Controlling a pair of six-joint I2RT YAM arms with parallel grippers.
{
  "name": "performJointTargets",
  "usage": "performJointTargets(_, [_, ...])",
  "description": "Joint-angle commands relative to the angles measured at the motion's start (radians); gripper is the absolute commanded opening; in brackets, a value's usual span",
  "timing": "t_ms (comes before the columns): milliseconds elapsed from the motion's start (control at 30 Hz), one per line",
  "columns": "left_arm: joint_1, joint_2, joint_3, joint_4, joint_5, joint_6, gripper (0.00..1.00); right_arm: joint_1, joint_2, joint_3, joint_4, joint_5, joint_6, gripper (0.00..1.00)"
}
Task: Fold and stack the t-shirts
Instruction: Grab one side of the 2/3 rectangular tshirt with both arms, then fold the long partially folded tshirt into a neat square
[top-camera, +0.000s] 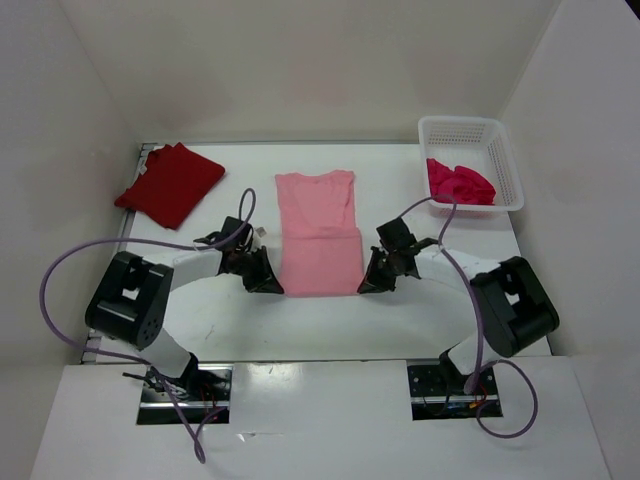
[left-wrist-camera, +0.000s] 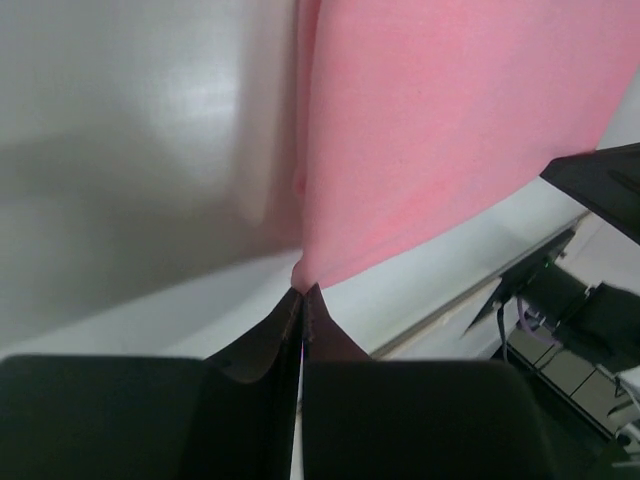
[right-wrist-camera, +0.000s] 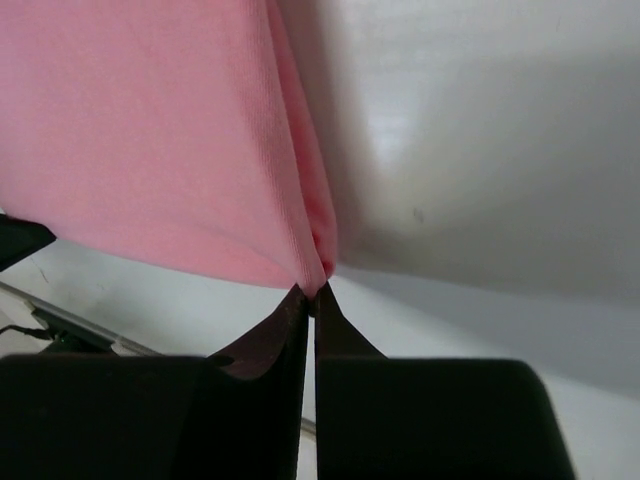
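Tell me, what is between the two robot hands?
The pink shirt. The left gripper and right gripper each pinch one near corner of it; the top view shows this.

L arm (top-camera: 190, 268) & R arm (top-camera: 452, 266): elbows out, wrists low, angled inward. Black two-finger left gripper (left-wrist-camera: 302, 292): jaws closed, pinching light pink cloth t-shirt (top-camera: 318, 215) corner. Black two-finger right gripper (right-wrist-camera: 312, 290): same, opp. corner.

Light pink t-shirt (top-camera: 318, 235); dark red t-shirt (top-camera: 170, 185); crimson-magenta t-shirt (top-camera: 458, 182); white mesh basket (top-camera: 507, 165); white table (top-camera: 230, 320)
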Motion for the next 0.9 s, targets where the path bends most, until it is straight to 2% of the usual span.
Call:
performJointTargets(0, [-0.004,-0.120,-0.048,-0.171,0.034,0.059,0.00,0.068,-0.115,-0.047,-0.096,0.004,0.060,0.04])
performJointTargets(133, [-0.015,-0.292,-0.121,-0.283,0.091,0.032,0.00,0.162,-0.236,-0.093,-0.161,-0.045,0.157,0.03])
performJointTargets(233, [-0.015,-0.381,-0.073,-0.410,0.096,0.027,0.00,0.171,-0.343,-0.074,-0.271,-0.045,0.166,0.02])
performJointTargets(267, [-0.015,-0.381,-0.047,-0.470,0.096,0.039,0.00,0.151,-0.374,-0.026,-0.330,-0.045,0.150,0.02])
performJointTargets(333, [-0.015,-0.381,0.051,-0.483,0.096,0.039,0.00,0.108,-0.374,0.029,-0.362,-0.085,0.080,0.02])
performJointTargets(367, [-0.015,-0.364,0.096,-0.483,0.096,0.039,0.00,0.025,-0.359,0.061,-0.371,-0.102,0.041,0.02])
performJointTargets(467, [0.040,-0.265,0.289,-0.449,0.096,0.048,0.00,-0.089,-0.250,0.272,-0.354,-0.102,-0.073,0.02])
performJointTargets(600, [0.144,-0.107,0.493,-0.405,0.050,0.120,0.00,-0.128,0.038,0.524,-0.271,-0.090,-0.162,0.00])
performJointTargets(733, [0.177,0.076,0.602,-0.288,-0.005,0.107,0.00,-0.147,0.284,0.797,-0.251,-0.063,-0.226,0.00])
performJointTargets(800, [0.177,0.143,0.639,-0.238,-0.035,0.088,0.00,-0.156,0.418,0.882,-0.251,-0.054,-0.235,0.00])
performJointTargets(867, [0.177,0.234,0.688,-0.204,-0.079,0.072,0.00,-0.156,0.495,0.994,-0.241,-0.057,-0.245,0.00])
